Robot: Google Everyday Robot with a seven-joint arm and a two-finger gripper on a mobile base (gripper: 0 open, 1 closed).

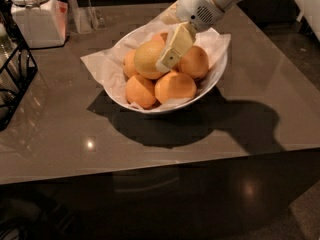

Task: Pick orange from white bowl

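Partly hidden: orange (145,59), behind hand (167,62) over white bowl (211,83).

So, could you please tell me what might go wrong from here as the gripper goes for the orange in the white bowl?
The gripper sits against the right side of the orange, which tops the pile; a push could roll it away. Smaller fruits crowd beside it, so one might get nudged or grabbed instead. The crinkled paper lining the white bowl could snag.

No legible text or labels anywhere
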